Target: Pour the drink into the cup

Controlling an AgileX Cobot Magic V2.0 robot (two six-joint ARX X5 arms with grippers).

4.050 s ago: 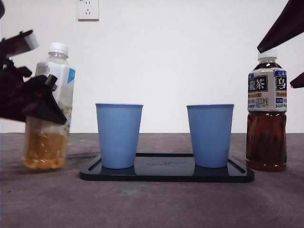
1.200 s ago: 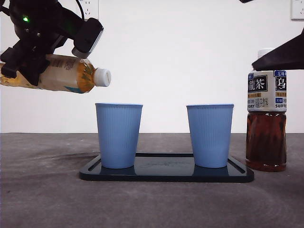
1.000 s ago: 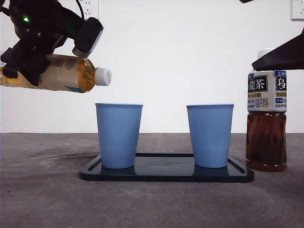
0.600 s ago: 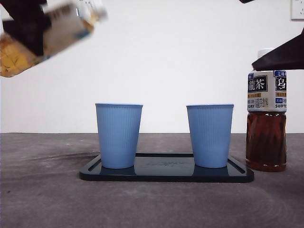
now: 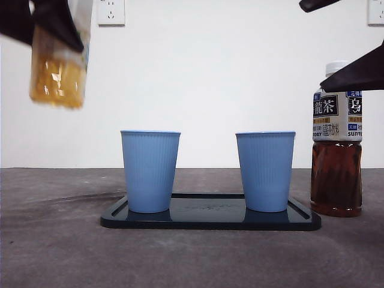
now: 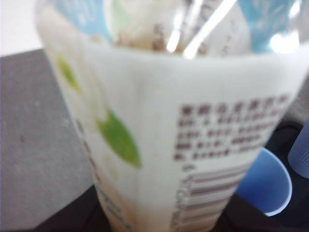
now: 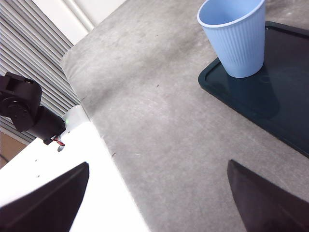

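While the left hand (image 5: 45,24) grips one bottle (image 5: 58,72), two cups (image 5: 150,171) stand.

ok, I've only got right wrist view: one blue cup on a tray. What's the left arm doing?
Observer: The left gripper holds the pale tea bottle in the air, roughly upright, high and left of the tray.
Operator: Second cup?
Observer: Yes. The left blue cup and the right blue cup both stand on the tray.
Operator: Anything by my gripper?
Observer: A capped Suntory oolong tea bottle stands beside the tray, under the open right gripper.
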